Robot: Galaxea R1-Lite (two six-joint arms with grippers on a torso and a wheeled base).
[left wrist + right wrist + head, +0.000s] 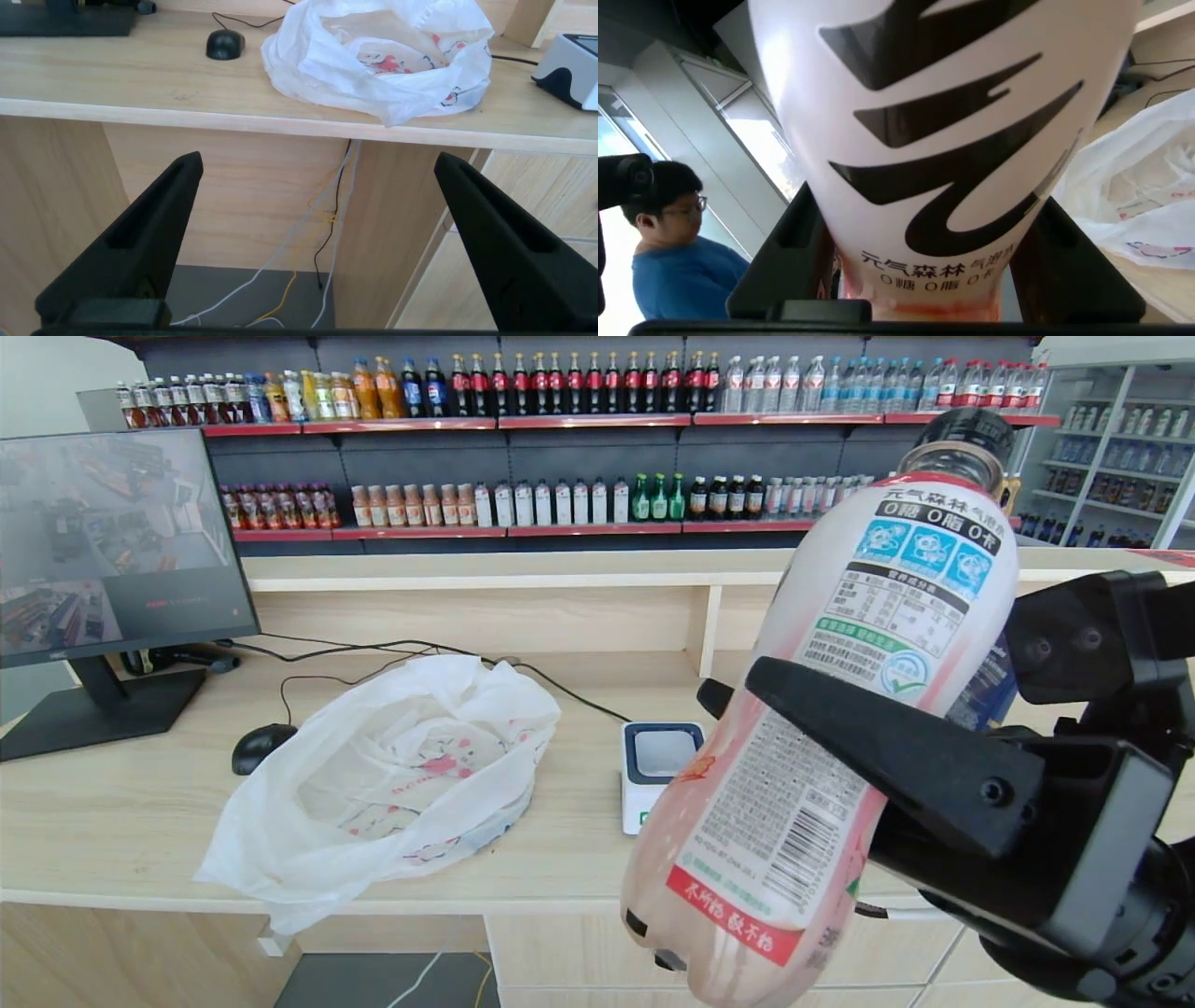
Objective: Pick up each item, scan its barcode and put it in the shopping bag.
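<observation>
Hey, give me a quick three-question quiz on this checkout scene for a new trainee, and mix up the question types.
1. True or false: the right gripper is shut on the bottle.
2. Multiple choice: on the counter, the scanner sits on which side of the shopping bag, by the robot's own sides? A: left. B: right. C: inside it.
3. Fill in the blank: the left gripper, below the counter's edge, is ____.
Key: 1 true; 2 B; 3 open.
</observation>
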